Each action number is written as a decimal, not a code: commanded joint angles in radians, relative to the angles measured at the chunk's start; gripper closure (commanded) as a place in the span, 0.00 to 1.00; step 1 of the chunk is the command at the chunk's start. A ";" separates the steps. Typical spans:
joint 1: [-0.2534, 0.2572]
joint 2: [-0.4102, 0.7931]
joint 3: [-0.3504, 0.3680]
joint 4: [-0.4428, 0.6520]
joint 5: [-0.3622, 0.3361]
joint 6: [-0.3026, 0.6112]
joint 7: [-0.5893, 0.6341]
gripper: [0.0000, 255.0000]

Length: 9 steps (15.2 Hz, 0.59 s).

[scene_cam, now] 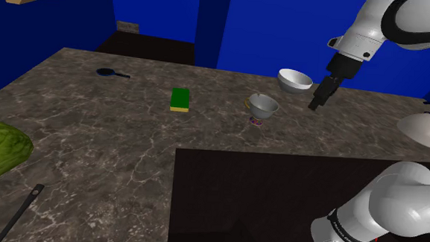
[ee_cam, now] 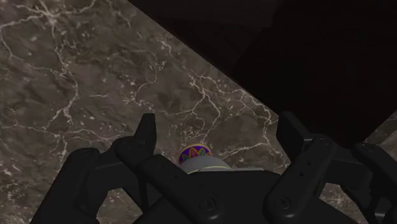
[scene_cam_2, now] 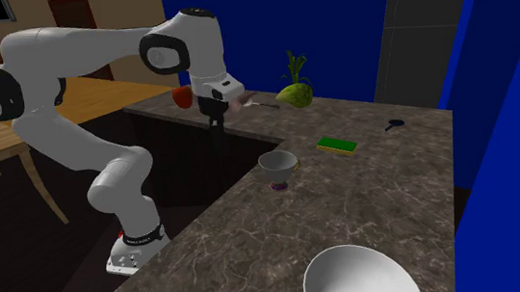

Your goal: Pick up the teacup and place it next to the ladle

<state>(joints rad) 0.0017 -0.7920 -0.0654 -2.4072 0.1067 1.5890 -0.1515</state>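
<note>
The gripper (scene_cam: 314,104) hangs in the air, its fingers apart and empty. The teacup (scene_cam: 263,105) stands upright on the counter (scene_cam: 115,142), below the gripper and off to one side, untouched.

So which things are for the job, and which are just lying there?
For the job:
teacup
ladle
gripper, open and holding nothing

Just lying about:
green sponge
white bowl
cabbage
long dark handle
</note>
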 commanded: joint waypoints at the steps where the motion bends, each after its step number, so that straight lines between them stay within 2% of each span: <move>1: 0.000 0.000 0.000 0.000 0.000 0.000 0.000 0.00; 9: 0.043 0.288 -0.119 0.089 0.069 0.207 -0.189 0.00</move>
<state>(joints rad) 0.0388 -0.5410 -0.1675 -2.3328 0.1645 1.7738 -0.3115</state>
